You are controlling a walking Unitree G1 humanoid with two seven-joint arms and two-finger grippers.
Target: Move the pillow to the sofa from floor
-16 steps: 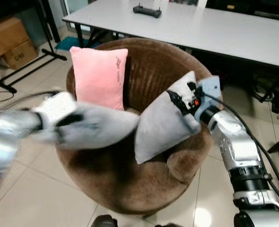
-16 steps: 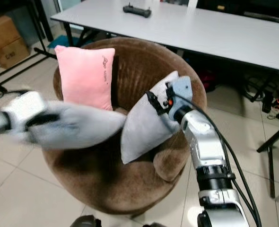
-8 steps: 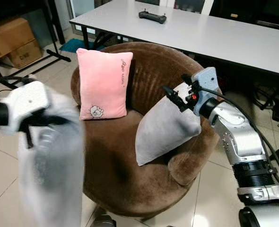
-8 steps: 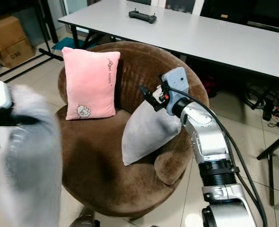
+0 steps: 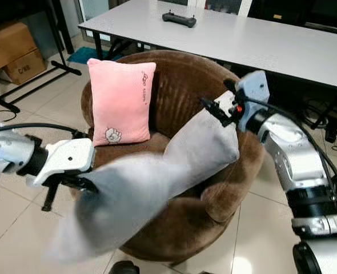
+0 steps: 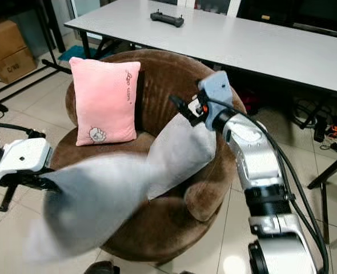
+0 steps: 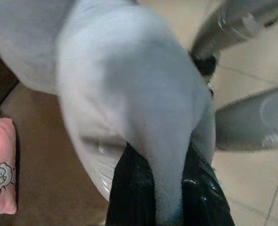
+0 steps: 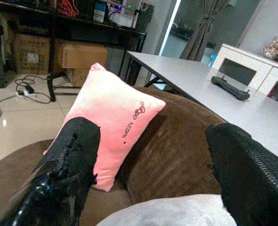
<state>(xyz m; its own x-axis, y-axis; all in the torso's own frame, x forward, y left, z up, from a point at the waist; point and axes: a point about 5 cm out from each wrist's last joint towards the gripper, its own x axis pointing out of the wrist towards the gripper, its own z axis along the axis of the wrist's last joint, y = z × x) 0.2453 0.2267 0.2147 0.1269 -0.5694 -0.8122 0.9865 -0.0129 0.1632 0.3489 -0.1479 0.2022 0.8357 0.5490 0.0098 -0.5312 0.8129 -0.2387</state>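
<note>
Since the left gripper (image 7: 169,188) is clamped on one corner of a soft grey fabric pillow (image 5: 128,200), you can tell how this thing handles: it hangs limp and blurry out over the front edge of the round brown plush sofa chair (image 5: 174,228), so I'd guess it's light, floppy and swingy. A corner pinch works, but the fabric looks like it could slip; a deeper bite of stuffing would probably hold better.

The right gripper (image 8: 153,155) has its two black fingers spread wide, hovering just above a second grey pillow (image 5: 205,142) leaning on the seat's right side, apparently not gripping it. A pink rectangular cushion with a small cartoon print (image 5: 120,100) stands upright against the backrest, well clear.
</note>
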